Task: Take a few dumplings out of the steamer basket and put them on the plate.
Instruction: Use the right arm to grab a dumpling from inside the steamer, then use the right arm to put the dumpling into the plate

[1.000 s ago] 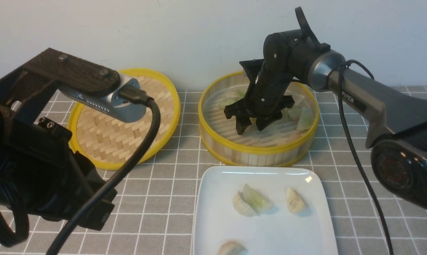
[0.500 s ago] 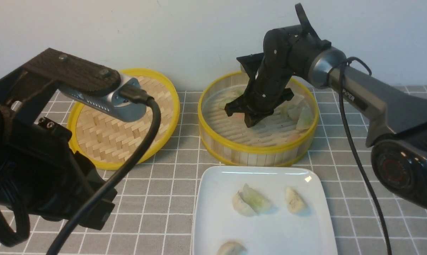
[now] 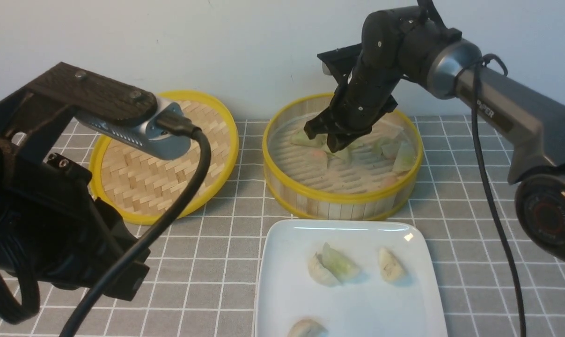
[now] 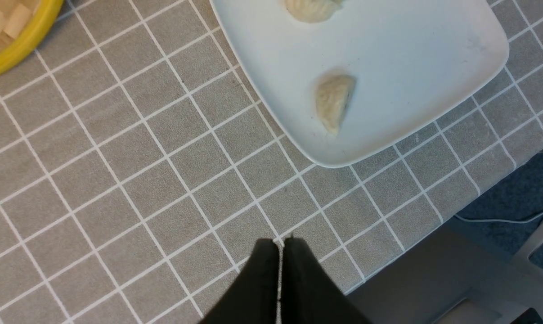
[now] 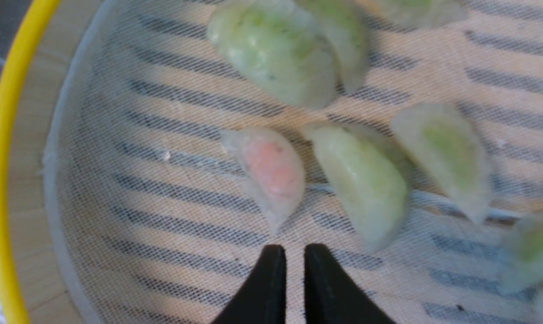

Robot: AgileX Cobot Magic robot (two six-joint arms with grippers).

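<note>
Several small translucent crescent dumplings [image 5: 361,180], mostly pale green, one with a pink filling [image 5: 269,173], lying on white mesh [image 5: 163,225] across the slatted floor of the round, yellow-rimmed bamboo steamer basket [image 3: 338,199], at the far centre of the desk [image 3: 216,243]. Four more dumplings, whitish and pale green, on the glossy white rounded-square plate [image 3: 357,299] just near of the basket: two touching at the middle [image 3: 331,267], one to their right [image 3: 390,265], one at the near edge [image 3: 305,328], partly out of frame.

Black right gripper [image 3: 333,142] pointing down into the basket's left half, just beside the pink dumpling, tips almost pressed together with only a thin slit between, pinching nothing. Black left gripper [image 4: 280,245] pressed together and empty, over the grey white-checked cloth covering the desk, near-left of the plate.

Flat woven yellow-rimmed lid [image 3: 123,173] left of the basket, well apart from the plate. White wall [image 3: 263,47] at the far side.
</note>
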